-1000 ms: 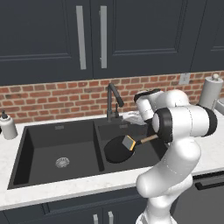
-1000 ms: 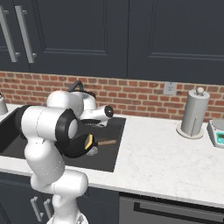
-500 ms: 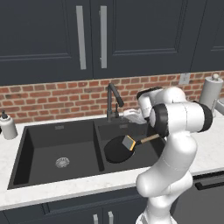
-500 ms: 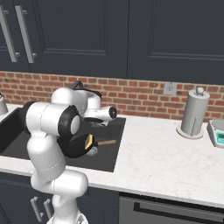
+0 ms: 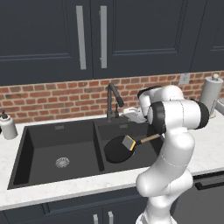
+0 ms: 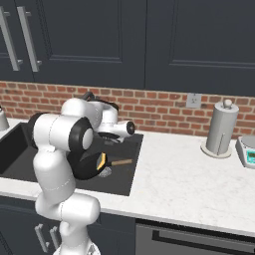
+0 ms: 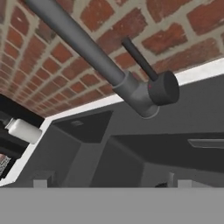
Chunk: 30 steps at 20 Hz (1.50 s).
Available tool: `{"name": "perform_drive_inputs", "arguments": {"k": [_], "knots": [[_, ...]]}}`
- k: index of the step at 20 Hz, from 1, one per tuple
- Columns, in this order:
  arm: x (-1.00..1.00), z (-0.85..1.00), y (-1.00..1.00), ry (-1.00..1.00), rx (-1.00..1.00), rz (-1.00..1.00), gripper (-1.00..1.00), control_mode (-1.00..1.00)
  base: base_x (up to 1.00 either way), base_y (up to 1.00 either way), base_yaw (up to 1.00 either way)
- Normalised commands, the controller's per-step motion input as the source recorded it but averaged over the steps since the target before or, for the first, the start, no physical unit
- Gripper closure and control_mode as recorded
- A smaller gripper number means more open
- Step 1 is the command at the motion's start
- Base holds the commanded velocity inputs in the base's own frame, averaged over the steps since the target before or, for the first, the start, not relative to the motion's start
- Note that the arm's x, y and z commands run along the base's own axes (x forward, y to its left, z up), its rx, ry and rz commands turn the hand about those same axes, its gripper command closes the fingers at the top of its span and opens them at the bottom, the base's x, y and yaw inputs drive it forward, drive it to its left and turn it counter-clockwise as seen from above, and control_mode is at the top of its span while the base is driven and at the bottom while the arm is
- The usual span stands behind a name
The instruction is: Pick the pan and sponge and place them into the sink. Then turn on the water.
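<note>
The black pan (image 5: 114, 151) lies in the right basin of the black sink (image 5: 61, 131), its brown handle pointing right. The yellow sponge (image 5: 128, 142) leans on the pan's rim, and both show again as pan (image 6: 89, 167) and sponge (image 6: 101, 160). The dark gooseneck faucet (image 5: 111, 99) stands behind the divider, and no water runs from it. My gripper (image 7: 112, 183) is open just in front of the faucet base (image 7: 144, 94), whose thin lever (image 7: 138, 57) points up toward the bricks. Nothing is between the fingers.
A white soap bottle (image 5: 7, 127) stands on the counter left of the sink. At the right end of the counter stand a paper towel roll (image 6: 219, 128) and a small scale (image 6: 249, 152). A brick wall runs behind the faucet, with dark cabinets above.
My arm has shifted slightly, elbow moving right and the hand closing on the faucet. The pan and sponge have stayed where they were in the right basin.
</note>
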Motion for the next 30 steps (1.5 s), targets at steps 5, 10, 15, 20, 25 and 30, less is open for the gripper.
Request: {"name": "perform_drive_inputs", "arguments": {"k": [5, 10, 15, 20, 25, 30], "knots": [[0.21, 0.00, 0.00, 0.00, 0.03, 0.00, -1.00, -1.00, 0.00, 0.00, 0.00], [0.23, 0.01, 0.01, 0.00, 0.03, 0.00, -1.00, -1.00, 0.00, 0.00, 0.00], [0.18, 0.00, 0.10, 0.00, 0.02, 0.00, -1.00, -1.00, 0.00, 0.00, 0.00], [0.15, 0.00, 0.09, 0.00, 0.00, 0.00, -1.00, -1.00, 0.00, 0.00, 0.00], [0.21, 0.00, 0.11, 0.00, 0.00, 0.00, -1.00, -1.00, 0.00, 0.00, 0.00], [0.24, 0.00, 0.10, 0.00, 0.00, 0.00, -1.00, -1.00, 0.00, 0.00, 0.00]]}}
